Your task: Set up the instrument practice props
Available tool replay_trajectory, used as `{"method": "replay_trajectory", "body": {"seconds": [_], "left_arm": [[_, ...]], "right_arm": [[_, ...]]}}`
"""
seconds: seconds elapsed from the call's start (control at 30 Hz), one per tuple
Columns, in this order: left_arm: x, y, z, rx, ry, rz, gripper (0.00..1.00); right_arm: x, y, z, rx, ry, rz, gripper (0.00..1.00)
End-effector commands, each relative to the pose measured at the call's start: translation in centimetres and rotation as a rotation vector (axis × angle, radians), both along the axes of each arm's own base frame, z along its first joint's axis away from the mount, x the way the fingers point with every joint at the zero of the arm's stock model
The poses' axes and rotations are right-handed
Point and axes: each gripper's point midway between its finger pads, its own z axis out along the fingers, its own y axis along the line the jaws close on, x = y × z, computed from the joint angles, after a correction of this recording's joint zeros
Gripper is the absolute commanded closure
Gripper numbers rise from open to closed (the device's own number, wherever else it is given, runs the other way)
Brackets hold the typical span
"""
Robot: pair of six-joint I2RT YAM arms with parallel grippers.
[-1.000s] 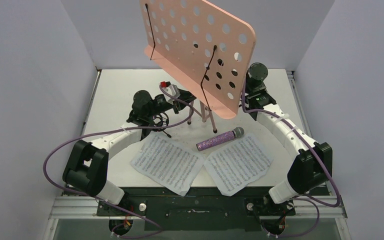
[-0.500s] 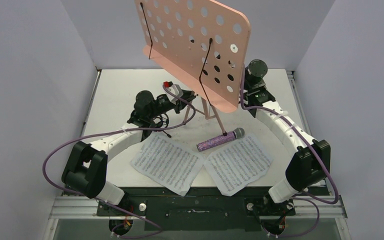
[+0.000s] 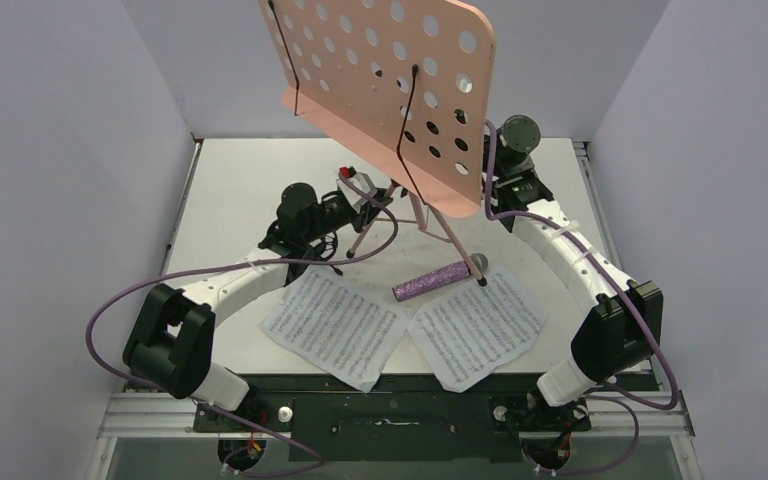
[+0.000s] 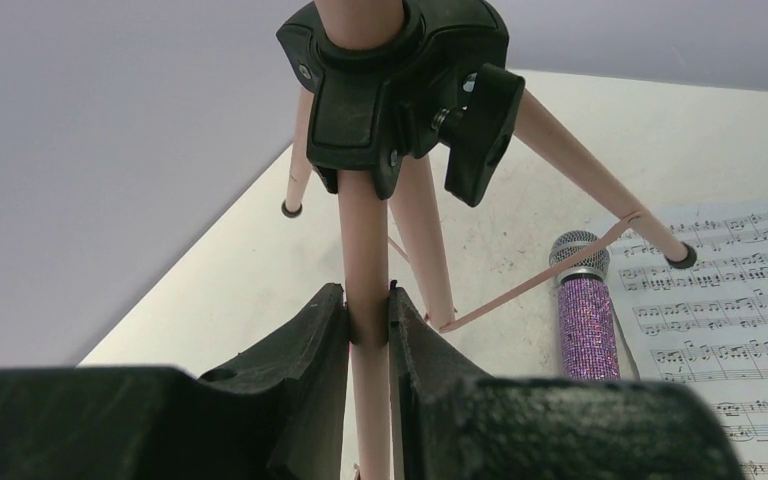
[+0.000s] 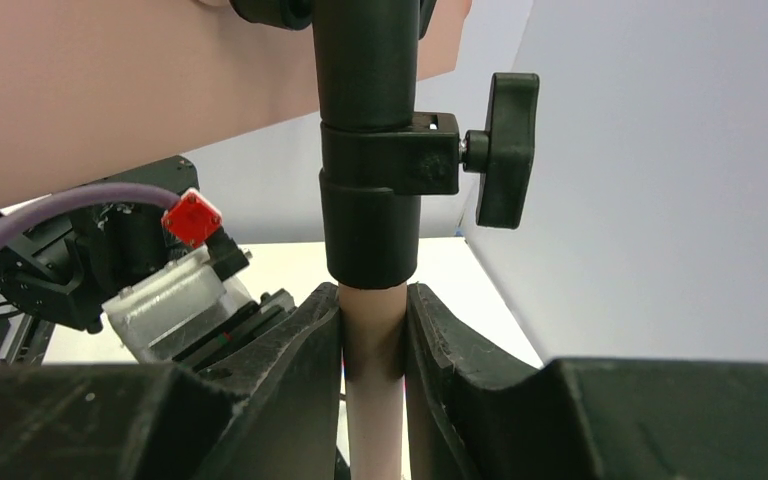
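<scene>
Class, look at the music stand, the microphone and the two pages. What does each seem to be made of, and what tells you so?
Music stand: probably painted sheet metal with a matte pink finish; it is thin, stiff and evenly punched with holes. It could be plastic.
Microphone: purple glitter coating on the body and a silvery wire-mesh head; the core is hidden.
Pages: white paper with printed notes, slightly creased.

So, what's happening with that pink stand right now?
Left gripper shut on music stand, one leg. Right gripper shut on it under the knob clamp. One leg tip over right sheet-music page, beside microphone.
</scene>
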Motion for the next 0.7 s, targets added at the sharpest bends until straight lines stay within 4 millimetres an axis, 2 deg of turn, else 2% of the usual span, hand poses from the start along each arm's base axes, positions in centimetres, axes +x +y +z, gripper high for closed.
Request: {"method": "replay_trajectory", "body": {"seconds": [0.0, 0.4, 0.67], "left_arm": [[0.3, 0.3, 2.6, -0.015, -0.055, 0.058, 1.0], [0.3, -0.4, 2.9, -0.016, -0.025, 0.13, 1.0], [0.4, -1.0, 3.0, -0.007, 0.001, 0.123, 1.0]], "right_arm": [[-5.3, -3.5, 14.3, 0.242, -0.438, -0.056, 0.95], [-4.5, -4.9, 14.0, 0.238, -0.43, -0.122, 0.95], [-4.4, -5.8, 14.7, 0.247, -0.444, -0.143, 0.95]]}}
